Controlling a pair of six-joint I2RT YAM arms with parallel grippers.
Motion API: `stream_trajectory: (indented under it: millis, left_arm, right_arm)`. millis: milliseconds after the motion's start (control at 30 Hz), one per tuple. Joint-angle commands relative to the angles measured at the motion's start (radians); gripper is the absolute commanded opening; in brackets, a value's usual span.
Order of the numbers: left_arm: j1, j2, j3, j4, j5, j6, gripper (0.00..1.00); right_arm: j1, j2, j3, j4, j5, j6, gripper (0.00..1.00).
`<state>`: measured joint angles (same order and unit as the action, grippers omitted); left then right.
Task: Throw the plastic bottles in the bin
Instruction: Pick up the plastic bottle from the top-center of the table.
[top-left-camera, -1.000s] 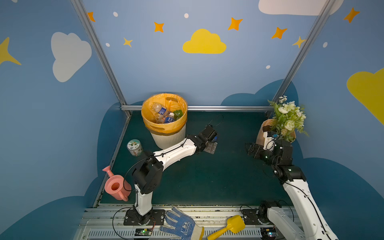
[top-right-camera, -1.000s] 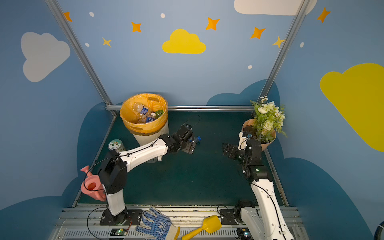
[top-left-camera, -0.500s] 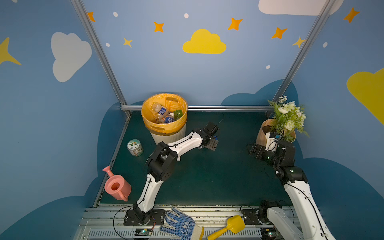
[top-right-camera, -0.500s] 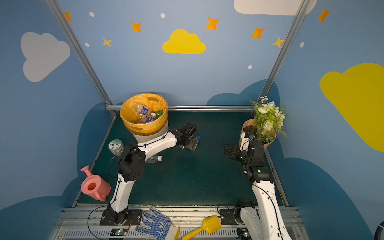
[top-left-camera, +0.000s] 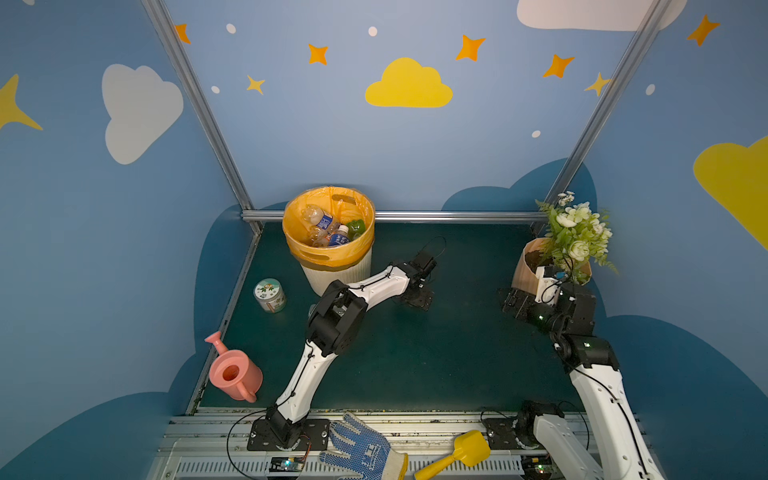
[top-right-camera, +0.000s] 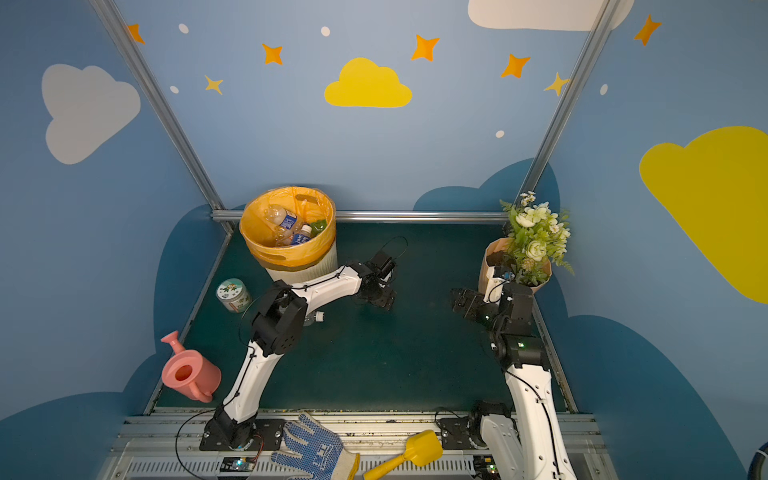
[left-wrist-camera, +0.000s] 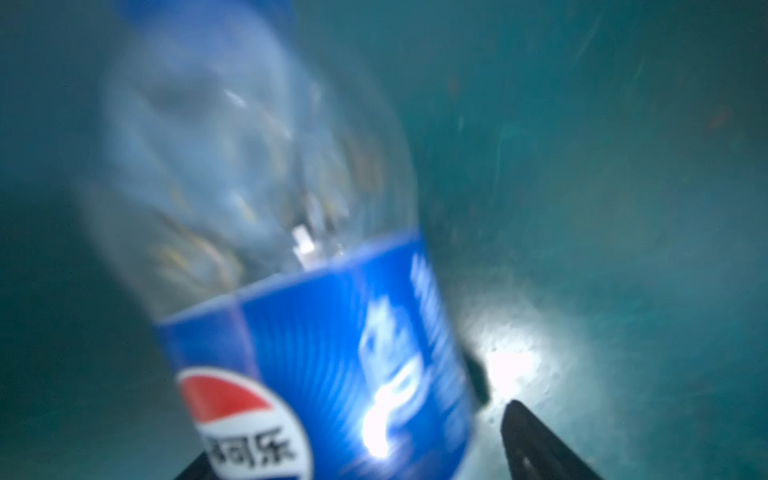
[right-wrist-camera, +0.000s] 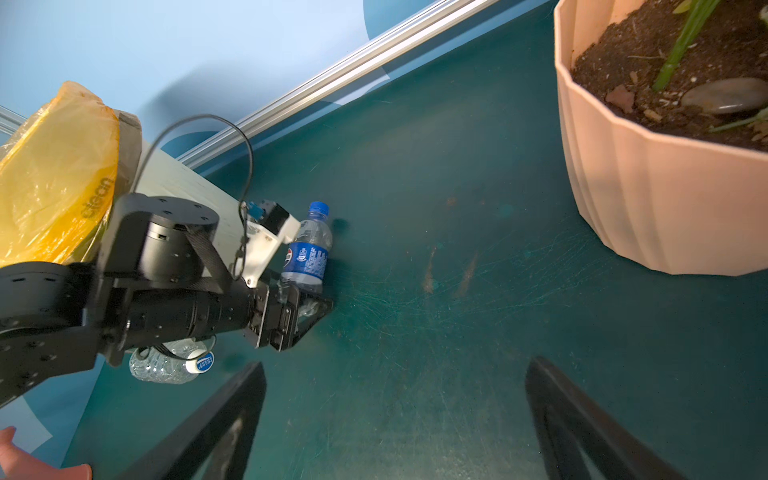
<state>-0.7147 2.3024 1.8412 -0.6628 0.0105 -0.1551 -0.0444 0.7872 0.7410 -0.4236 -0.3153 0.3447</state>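
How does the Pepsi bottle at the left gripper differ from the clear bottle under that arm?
The Pepsi bottle lies on its side between the left gripper's jaws; the clear bottle also lies on its side. The Pepsi bottle has a blue label; the clear bottle shows none. Both are small plastic bottles.

Jar (top-left-camera: 269, 295) and pink watering can (top-left-camera: 232, 374) stand left, flower pot (top-left-camera: 522, 268) right, glove (top-left-camera: 361, 451) and yellow scoop (top-left-camera: 467, 452) at front.

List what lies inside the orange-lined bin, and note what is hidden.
Inside the bin at least three things show: a clear blue-labelled bottle, a white-capped blue-labelled bottle and a green bottle. Whatever lies beneath them, and the bin's floor, is covered.
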Motion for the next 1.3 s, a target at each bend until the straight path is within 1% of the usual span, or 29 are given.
stream_trajectory:
  millis: [0, 100, 133, 367, 633, 933, 1100, 1267]
  left_arm:
    - [0.001, -0.022, -0.016, -0.002, 0.075, -0.029, 0.81]
    - [0.002, -0.051, -0.045, 0.035, 0.099, -0.057, 0.70]
    - [0.001, -0.062, -0.055, 0.046, 0.105, -0.061, 0.69]
    - [-0.002, -0.138, -0.090, 0.097, 0.117, -0.081, 0.63]
    - [-0.017, -0.271, -0.155, 0.183, 0.077, -0.096, 0.61]
    - [-0.058, -0.486, -0.301, 0.304, -0.019, -0.101, 0.61]
    - [-0.102, -0.631, -0.380, 0.356, -0.132, -0.068, 0.61]
    - [-0.143, -0.808, -0.461, 0.426, -0.248, -0.021, 0.61]
  right_arm:
    - [-0.008, -0.004, -0.006, -0.003, -0.019, 0.009, 0.96]
    - [-0.012, 0.002, -0.008, 0.002, -0.027, 0.012, 0.95]
    - [-0.014, 0.003, -0.008, 0.004, -0.031, 0.013, 0.95]
    - [-0.020, 0.003, -0.013, 0.007, -0.042, 0.019, 0.95]
    - [-0.025, -0.001, -0.012, 0.014, -0.055, 0.023, 0.95]
    - [-0.029, 0.009, -0.011, 0.033, -0.073, 0.031, 0.95]
    - [-0.027, 0.013, -0.011, 0.044, -0.096, 0.034, 0.95]
    - [-0.026, 0.023, -0.010, 0.064, -0.130, 0.038, 0.95]
